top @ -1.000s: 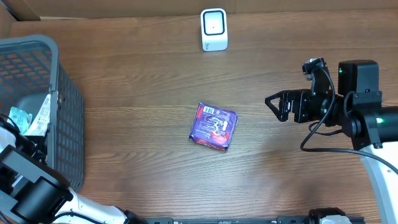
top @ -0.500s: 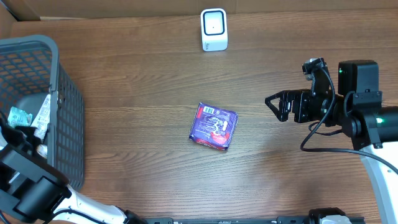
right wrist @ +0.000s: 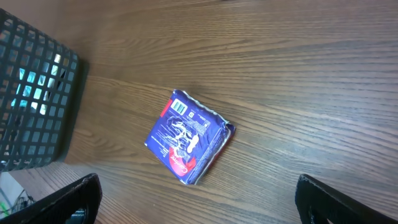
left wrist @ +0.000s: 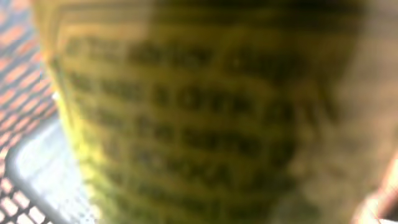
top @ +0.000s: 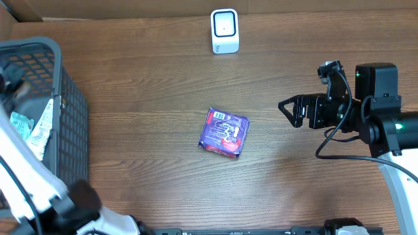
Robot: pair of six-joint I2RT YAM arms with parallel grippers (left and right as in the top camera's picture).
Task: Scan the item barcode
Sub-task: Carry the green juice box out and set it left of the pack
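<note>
Table: brown wood-grain top (top: 144, 78), seen from overhead.
Scanner: small white unit (top: 225, 31) standing upright at the far edge of the table, near the middle.
Purple packet: flat purple wrapper with red and white print (top: 224, 132) lying on the table near its centre, slightly rotated. It is well apart from the scanner and touched by neither arm. A small white label panel sits at the corner nearest the scanner.
Basket: grey mesh basket (top: 68, 111) at the table's left edge, holding pale crumpled wrappers (top: 29, 130).
Right gripper: (top: 287, 112) held above the table to the right of the purple packet and pointing toward it. Its jaws are spread as wide as they go and hold nothing. In the right wrist view the two dark fingers (right wrist: 68, 199) stand at the bottom corners, with the packet between and beyond them.
Left arm: white links (top: 26, 176) smeared along the basket's near side. The hand itself cannot be picked out overhead.
Left gripper: closed almost fully.
Yellow item: a yellow surface with rows of dark print (left wrist: 186, 112) fills the left wrist view, badly out of focus, with basket mesh at its left. It may be pinched in the left fingers, but this view is too blurred to tell.
</note>
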